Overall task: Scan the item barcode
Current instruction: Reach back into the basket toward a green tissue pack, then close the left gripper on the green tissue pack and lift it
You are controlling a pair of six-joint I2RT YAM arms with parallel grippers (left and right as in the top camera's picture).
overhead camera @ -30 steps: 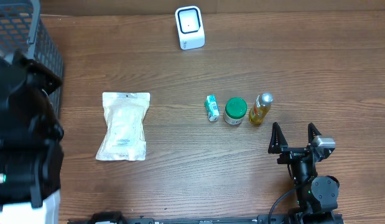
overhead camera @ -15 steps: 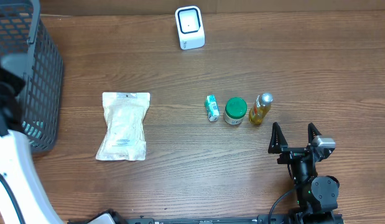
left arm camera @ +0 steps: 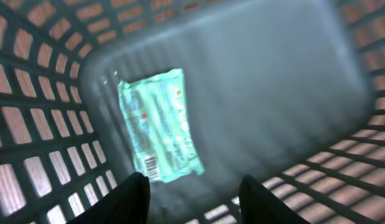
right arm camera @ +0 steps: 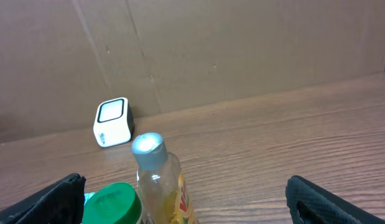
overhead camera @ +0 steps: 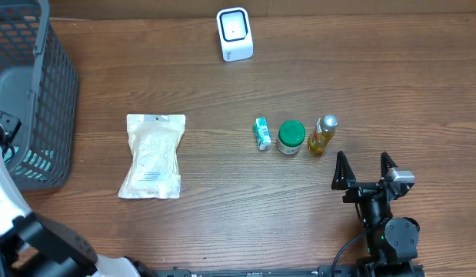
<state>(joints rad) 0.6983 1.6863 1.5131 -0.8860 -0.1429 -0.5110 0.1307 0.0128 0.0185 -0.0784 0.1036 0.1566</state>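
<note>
Wood table fills the view. At the far left, the left gripper hangs over the gray basket, fingers partly apart and holding nothing. The teal packet lies flat on the basket floor, barcode showing. Next come a white pouch, a box, a jar and a bottle. The scanner stands at the back. The right gripper is spread wide near the bottle, holding nothing.

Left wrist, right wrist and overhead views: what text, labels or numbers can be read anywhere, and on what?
No text reads clearly.
Green packet in the basket: print and barcode, blurred.
Bottle: red lettering on its label, cut off by the picture's edge, unreadable.
Scanner: print on its front, too small.
White pouch: label too small.
</note>
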